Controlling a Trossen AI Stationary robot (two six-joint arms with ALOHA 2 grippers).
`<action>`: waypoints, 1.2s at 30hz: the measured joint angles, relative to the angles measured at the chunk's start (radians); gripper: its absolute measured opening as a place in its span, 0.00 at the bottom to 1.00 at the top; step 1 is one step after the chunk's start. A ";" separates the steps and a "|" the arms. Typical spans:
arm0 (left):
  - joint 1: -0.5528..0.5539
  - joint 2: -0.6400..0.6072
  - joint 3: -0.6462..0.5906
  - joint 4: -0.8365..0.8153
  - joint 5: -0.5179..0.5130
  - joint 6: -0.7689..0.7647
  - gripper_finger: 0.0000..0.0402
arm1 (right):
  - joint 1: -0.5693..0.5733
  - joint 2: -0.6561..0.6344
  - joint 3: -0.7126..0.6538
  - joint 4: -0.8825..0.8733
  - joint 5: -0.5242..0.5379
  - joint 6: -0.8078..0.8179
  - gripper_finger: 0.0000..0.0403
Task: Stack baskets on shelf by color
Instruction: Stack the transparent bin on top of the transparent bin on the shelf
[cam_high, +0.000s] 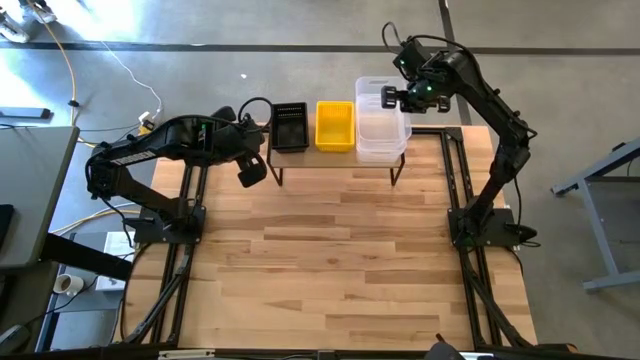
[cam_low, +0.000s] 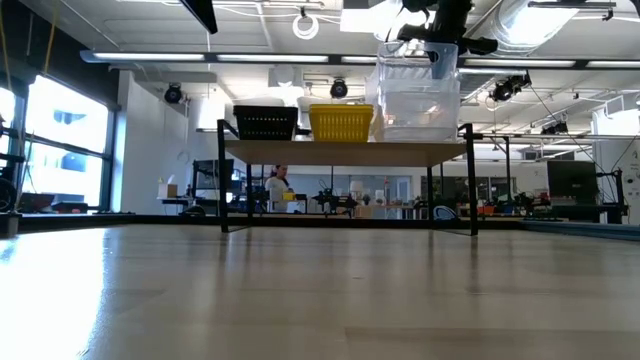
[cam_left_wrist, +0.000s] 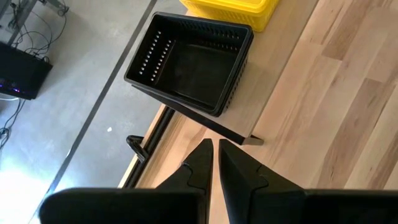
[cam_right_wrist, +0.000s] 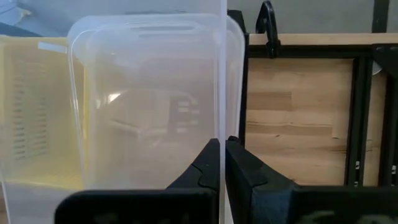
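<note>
The light-wood shelf (cam_high: 335, 160) stands at the table's far edge. On it, from left to right, stand a black mesh basket (cam_high: 290, 127), a yellow basket (cam_high: 335, 127) and clear baskets (cam_high: 383, 140). My right gripper (cam_high: 397, 97) is shut on the top clear basket (cam_low: 417, 75), over the clear ones below it. Whether this basket rests in them I cannot tell. My left gripper (cam_high: 250, 167) is shut and empty, above the table by the shelf's left end, near the black basket (cam_left_wrist: 193, 62). My right gripper pinches the top clear basket's right side wall at its rim (cam_right_wrist: 222, 118), one finger inside the basket and one outside. The fingers (cam_low: 440, 58) come from above, pointing down. The basket sits upright over the clear stack.
Black frame rails (cam_high: 455, 190) run along the table's left and right sides. The wide wooden tabletop (cam_high: 340, 270) lies in front of the shelf. A person shows far off in the room beyond the shelf (cam_low: 277, 185).
</note>
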 joint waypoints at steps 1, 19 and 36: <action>0.000 0.000 0.000 0.000 0.000 0.000 0.05 | 0.000 0.000 0.000 0.000 0.006 0.001 0.00; 0.000 0.000 0.000 0.000 0.000 0.000 0.05 | 0.000 0.000 0.000 0.000 -0.027 -0.012 0.00; 0.000 0.000 0.000 0.000 0.000 0.000 0.05 | 0.000 0.000 0.000 0.000 -0.008 0.000 0.17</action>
